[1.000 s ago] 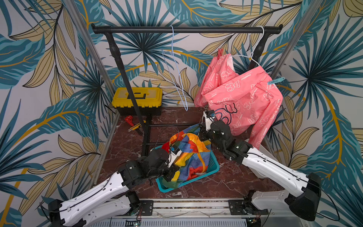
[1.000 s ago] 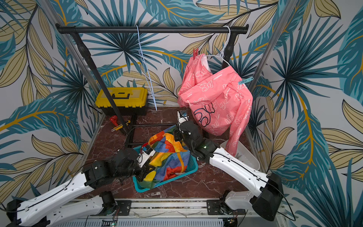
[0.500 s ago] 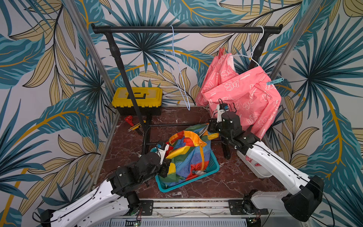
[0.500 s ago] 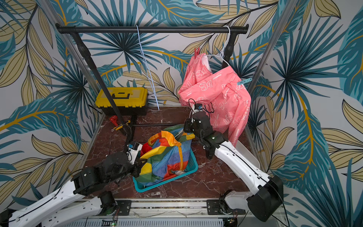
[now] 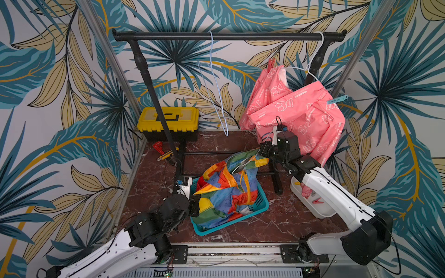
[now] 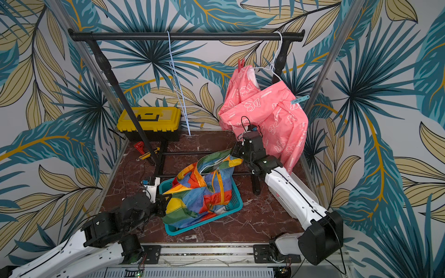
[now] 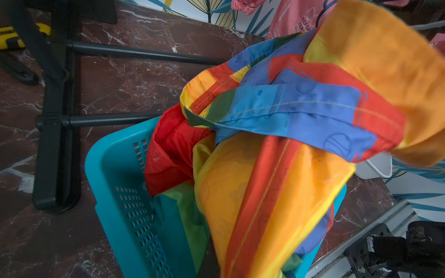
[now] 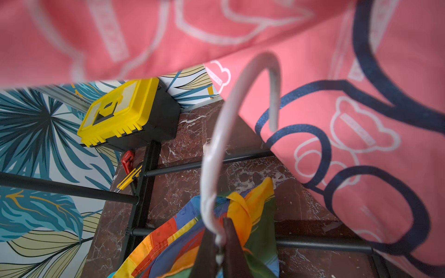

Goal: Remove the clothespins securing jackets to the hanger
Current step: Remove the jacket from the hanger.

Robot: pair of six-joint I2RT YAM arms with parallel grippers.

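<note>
While your right end effector clamps the white hanger and the left end effector pinches the slippery rainbow jacket, a springy blue clothespin sits above both; squeeze its tail.

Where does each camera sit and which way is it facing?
Top views: high in front, looking down on rack, left arm, right arm.
Left wrist: on left arm, facing the rainbow jacket over the basket; no fingers visible.
Right wrist: on right arm, facing the hanger its fingers pinch, pink jacket behind.
Shared: rainbow jacket in all.
</note>
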